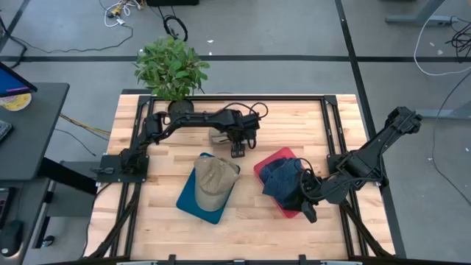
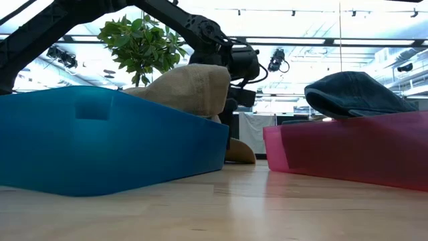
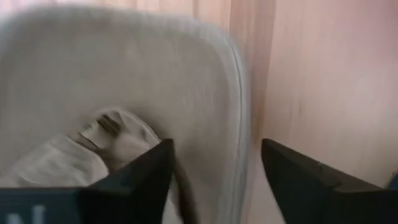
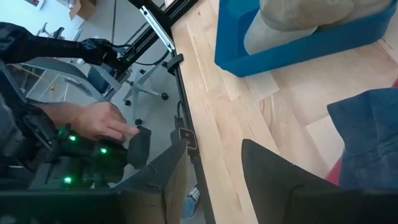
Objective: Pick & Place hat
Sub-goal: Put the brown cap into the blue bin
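Note:
A pale beige hat [image 1: 219, 136] lies on the table at the far middle. My left gripper [image 1: 238, 151] is over it, open. In the left wrist view its fingers stand on either side of the hat's brim edge [image 3: 239, 124], with my left gripper [image 3: 214, 152] close above. A tan hat [image 1: 213, 182] rests in a blue bin [image 1: 193, 202]. A dark blue hat [image 1: 283, 179] rests in a red bin [image 1: 274, 157]. My right gripper [image 1: 307, 210] is open at the red bin's near right corner and holds nothing. My left gripper comes at the pale hat from above, one finger [image 3: 149, 174] over the hat's inside and the other [image 3: 292, 174] over bare table beyond the brim edge. I cannot tell whether either finger touches the hat.
A potted plant [image 1: 171, 68] stands at the table's far left edge. The blue bin [image 2: 100, 140] and red bin [image 2: 348, 150] sit side by side at mid-table. A person's hand [image 4: 93, 121] shows past the near edge. Bare wood lies along the near edge.

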